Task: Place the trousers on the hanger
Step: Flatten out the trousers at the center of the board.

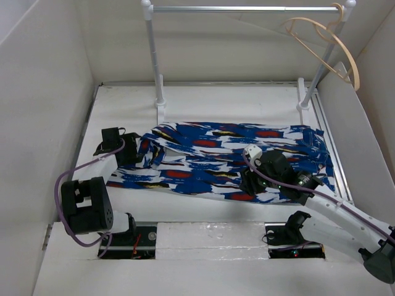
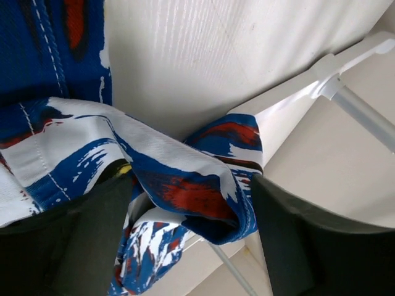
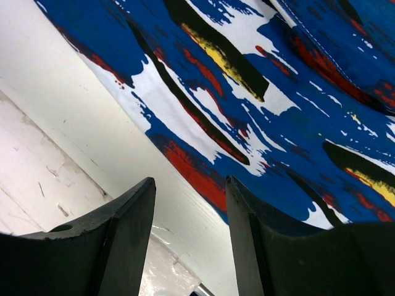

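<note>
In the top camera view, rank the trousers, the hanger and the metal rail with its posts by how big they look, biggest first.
1. The trousers, spread out flat and covering the most area.
2. The rail, whose bar is nearly as long but thin.
3. The hanger, hooked at the rail's right end, clearly smallest.

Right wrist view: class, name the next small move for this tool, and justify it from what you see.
While the left gripper works the trousers, probably hold the right tool still. Its jaws stand open with nothing between them, the fabric edge lies just ahead, and the hanger hangs bare on the rail.
</note>
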Available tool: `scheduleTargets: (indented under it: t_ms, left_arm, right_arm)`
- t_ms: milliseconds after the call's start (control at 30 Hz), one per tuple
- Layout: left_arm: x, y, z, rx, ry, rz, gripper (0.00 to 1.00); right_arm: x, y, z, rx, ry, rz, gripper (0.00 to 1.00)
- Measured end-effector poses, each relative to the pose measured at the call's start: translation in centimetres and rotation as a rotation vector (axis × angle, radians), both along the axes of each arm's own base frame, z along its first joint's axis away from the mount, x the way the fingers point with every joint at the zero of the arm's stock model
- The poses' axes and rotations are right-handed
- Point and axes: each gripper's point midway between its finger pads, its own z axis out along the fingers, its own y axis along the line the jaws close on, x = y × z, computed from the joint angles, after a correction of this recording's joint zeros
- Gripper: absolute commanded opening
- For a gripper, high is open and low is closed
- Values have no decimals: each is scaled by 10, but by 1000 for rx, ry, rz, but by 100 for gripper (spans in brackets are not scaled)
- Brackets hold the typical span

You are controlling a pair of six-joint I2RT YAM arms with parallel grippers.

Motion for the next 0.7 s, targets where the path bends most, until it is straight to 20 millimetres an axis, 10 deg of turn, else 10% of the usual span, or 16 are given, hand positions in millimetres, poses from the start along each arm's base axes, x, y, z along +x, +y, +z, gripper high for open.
scheduleTargets:
  t_ms: [133,267,400,567,700]
  left_arm:
    - [0,1,-7,8,15,-7,45]
    - [2,1,-16,15,28,-20,0]
    - [7,2,-9,55,23,-57,0]
    - [51,16,60,184,-110,-97,0]
    - [100,24,188,418,-380,-151,0]
  right_arm:
    - [1,-1,-2,-9,2,-8,55]
    - [1,-2,-5,-23,12,-11,55]
    - [3,-3,-6,-29,8,-18,55]
    - [11,-8,-11,-50,14,-48,55]
    - [25,-14,-21,-60,48,-87,55]
